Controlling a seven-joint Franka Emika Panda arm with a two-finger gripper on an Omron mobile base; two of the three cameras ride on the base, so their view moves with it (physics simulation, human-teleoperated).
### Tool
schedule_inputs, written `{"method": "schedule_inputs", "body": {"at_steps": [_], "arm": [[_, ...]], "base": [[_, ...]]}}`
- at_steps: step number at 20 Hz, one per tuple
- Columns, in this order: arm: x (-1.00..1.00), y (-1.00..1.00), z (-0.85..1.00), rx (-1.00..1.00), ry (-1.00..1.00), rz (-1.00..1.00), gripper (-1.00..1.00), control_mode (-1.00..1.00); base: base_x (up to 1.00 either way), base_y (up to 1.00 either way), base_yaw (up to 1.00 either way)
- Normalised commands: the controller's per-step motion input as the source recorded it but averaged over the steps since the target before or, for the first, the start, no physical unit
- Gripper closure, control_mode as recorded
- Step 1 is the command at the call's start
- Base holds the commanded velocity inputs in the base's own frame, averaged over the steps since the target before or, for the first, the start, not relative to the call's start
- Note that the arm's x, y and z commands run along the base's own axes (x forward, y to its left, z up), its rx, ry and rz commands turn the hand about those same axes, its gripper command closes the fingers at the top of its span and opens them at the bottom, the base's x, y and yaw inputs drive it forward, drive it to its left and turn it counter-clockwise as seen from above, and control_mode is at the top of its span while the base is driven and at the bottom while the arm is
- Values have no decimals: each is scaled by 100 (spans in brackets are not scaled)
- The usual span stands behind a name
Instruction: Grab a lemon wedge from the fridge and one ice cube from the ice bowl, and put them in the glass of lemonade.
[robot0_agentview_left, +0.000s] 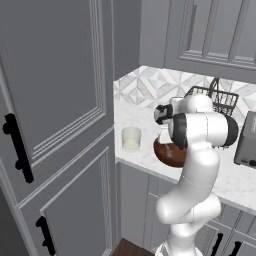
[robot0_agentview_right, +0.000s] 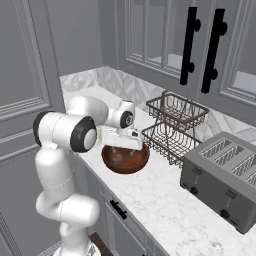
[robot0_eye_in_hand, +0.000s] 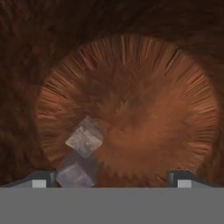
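The brown wooden ice bowl stands on the marble counter, and my gripper reaches down into it. In the hand view the gripper is open over the bowl's floor. One ice cube lies left of centre. A second ice cube lies close beside the left fingertip, untouched as far as I can tell. The glass of lemonade stands on the counter to the left of the bowl, near the counter's end. The lemon wedge and the fridge are out of view.
A two-tier wire basket rack stands behind the bowl. A grey toaster sits to the right. Tall panelled cabinets with black handles rise on the left, and wall cabinets hang above the counter.
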Motion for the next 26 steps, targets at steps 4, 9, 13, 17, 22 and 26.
{"method": "schedule_inputs", "body": {"at_steps": [4, 9, 13, 17, 22, 26], "arm": [[6, -4, 0, 0, -23, 11, -100, -100], [22, 0, 0, 1, -7, 14, -100, -100], [4, 0, -7, 3, 0, 17, -100, -100], [0, 0, -18, 5, 0, 18, -100, -100], [0, 0, -16, 3, 0, 12, -100, -100], [13, 0, -13, 1, -2, 8, -100, -100]], "base": [[0, 0, 0], [0, 0, 0], [0, 0, 0], [0, 0, 0], [0, 0, 0], [0, 0, 0]]}}
